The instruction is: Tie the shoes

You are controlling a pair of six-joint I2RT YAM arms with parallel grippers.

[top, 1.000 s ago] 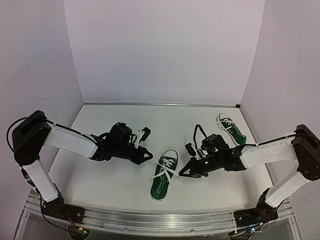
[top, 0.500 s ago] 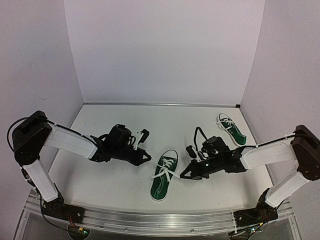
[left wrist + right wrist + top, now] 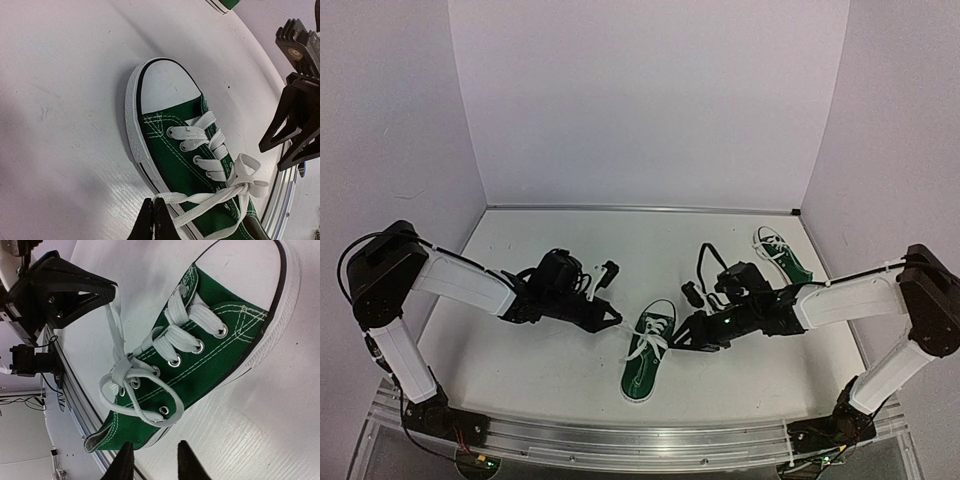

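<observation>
Top external view showed the near shoe lying between both grippers, the other shoe well beyond it, the left gripper pinching a lace end just beside it, while the right gripper, shut a second earlier, had parted its jaws beside it, apparently releasing its strand after a tightening pull.
</observation>
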